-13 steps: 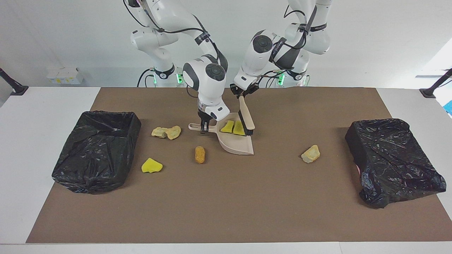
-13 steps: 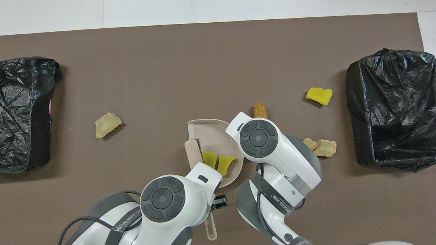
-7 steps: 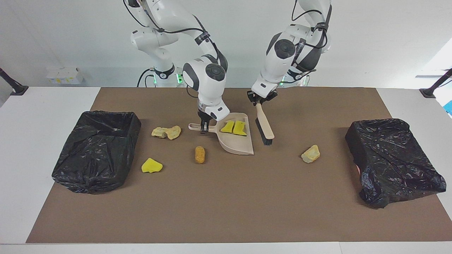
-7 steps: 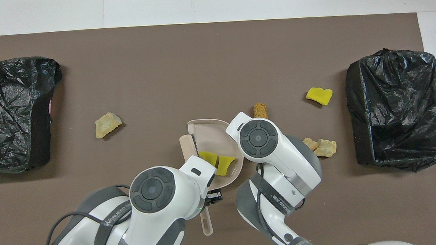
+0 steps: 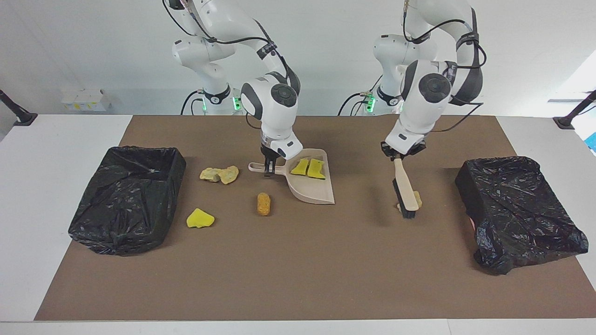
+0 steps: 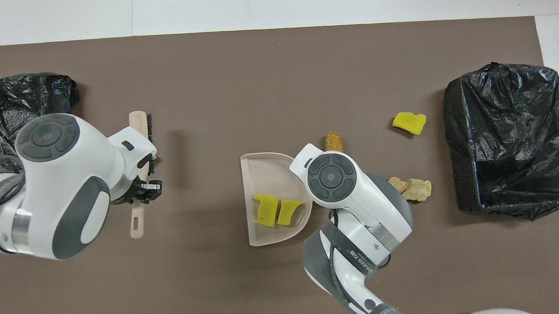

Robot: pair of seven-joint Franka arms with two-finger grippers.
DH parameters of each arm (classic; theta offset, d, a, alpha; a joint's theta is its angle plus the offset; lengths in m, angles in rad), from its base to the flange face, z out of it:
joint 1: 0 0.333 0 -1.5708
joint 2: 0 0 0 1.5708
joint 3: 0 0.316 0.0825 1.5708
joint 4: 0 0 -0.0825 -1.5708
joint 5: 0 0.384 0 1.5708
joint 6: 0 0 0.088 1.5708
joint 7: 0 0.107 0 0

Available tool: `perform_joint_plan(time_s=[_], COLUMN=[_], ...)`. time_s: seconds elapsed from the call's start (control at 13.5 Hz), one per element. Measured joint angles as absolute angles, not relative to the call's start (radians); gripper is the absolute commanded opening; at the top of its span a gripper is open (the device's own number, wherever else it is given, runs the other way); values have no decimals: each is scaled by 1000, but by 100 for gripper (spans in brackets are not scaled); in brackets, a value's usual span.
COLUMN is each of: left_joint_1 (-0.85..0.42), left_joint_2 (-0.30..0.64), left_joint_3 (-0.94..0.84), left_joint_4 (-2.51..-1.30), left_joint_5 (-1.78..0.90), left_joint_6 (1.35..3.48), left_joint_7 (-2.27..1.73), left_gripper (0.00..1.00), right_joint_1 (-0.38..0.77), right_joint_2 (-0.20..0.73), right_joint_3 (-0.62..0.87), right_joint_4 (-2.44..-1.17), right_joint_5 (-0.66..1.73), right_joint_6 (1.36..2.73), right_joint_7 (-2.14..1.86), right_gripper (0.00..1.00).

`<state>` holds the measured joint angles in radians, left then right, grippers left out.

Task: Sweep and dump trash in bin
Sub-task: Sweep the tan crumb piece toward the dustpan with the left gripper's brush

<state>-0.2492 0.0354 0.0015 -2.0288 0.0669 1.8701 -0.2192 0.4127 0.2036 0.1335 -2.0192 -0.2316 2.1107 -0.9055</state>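
Facing view: orange-brown oval (image 5: 263, 204) lengthwise robotward.

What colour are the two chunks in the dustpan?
Bright yellow chunks in a beige dustpan; the overhead view shows them best.

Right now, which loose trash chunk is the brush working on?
The pale tan chunk lying alone toward the left arm's end, partly hidden by the brush in the left pincer; the other loose chunks lie past the dustpan.

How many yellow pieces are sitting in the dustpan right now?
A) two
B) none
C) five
A: two bright yellow pieces lie side by side in the beige dustpan, while the other scraps sit on the brown mat.
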Motion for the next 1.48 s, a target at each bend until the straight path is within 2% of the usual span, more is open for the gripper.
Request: perform_joint_plan(time_s=[0.44, 0.67, 1.11, 1.48], left_joint_1=[-146, -140, -234, -391], left_joint_2=[87, 99, 87, 49], left_joint_3=[0, -13, -37, -41], left_joint_4=[-2026, -2054, -2092, -2142], left_joint_5=[171, 171, 162, 54], left_joint_6=[1902, 1932, 1936, 1940], left_joint_7=[-76, -55, -55, -51], left_gripper=[0, 0, 0, 0], right_joint_1=[413, 413, 413, 413], right_joint_2=[204, 204, 206, 213], right_joint_3=[134, 134, 133, 132], right_joint_4=[-2019, -2019, -2019, -2019], right_joint_5=[-232, -232, -232, -232], right_joint_6=[2111, 2111, 2111, 2120], right_joint_7=[-906, -906, -906, -906], right_gripper=[0, 0, 0, 0])
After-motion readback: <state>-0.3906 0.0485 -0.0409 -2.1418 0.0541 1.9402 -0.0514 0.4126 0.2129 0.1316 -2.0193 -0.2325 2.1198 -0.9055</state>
